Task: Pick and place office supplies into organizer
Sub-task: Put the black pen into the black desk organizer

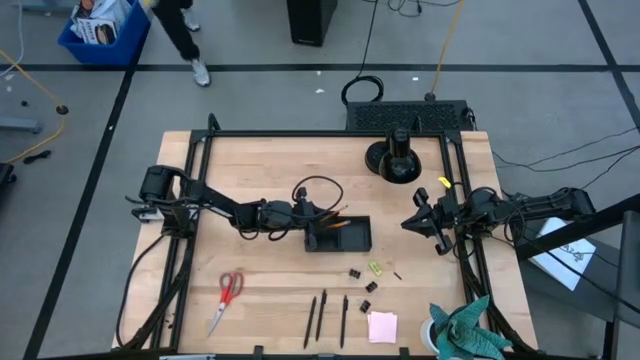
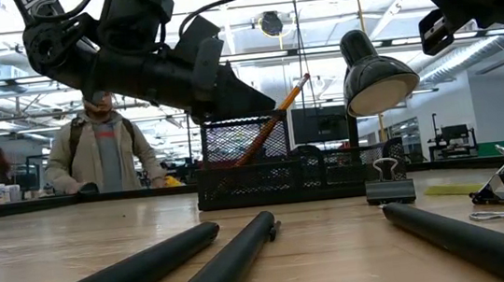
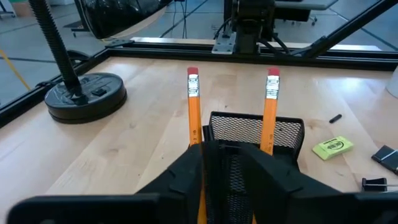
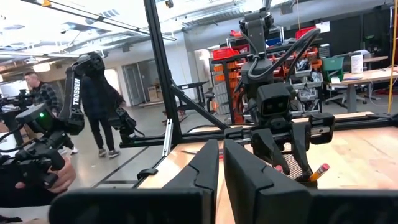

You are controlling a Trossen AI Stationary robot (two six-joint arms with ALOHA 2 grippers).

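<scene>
The left gripper (image 1: 300,214) hangs just over the near end of the black mesh organizer (image 1: 338,235), its fingers (image 3: 186,177) parted narrowly; one orange pencil (image 3: 194,109) runs up from between them, though whether the pads are touching it I cannot tell. A second pencil (image 3: 269,112) already leans in the tray beside it. The right gripper (image 1: 420,221) waits well off to the side, fingers pressed shut on nothing.

The risk, as I judge it, is that the pencil, leaning steeply, tips over the mesh wall as the fingers pull away, or a finger snags the rim and drags the light tray.

Still on the table nearer the front edge: red-handled scissors (image 1: 227,298), three black pens (image 1: 326,318), binder clips (image 1: 361,285), a yellow-green eraser (image 1: 376,268) and a pink sticky-note pad (image 1: 382,326). The lamp base (image 1: 392,160) stands behind, clear of the work.
</scene>
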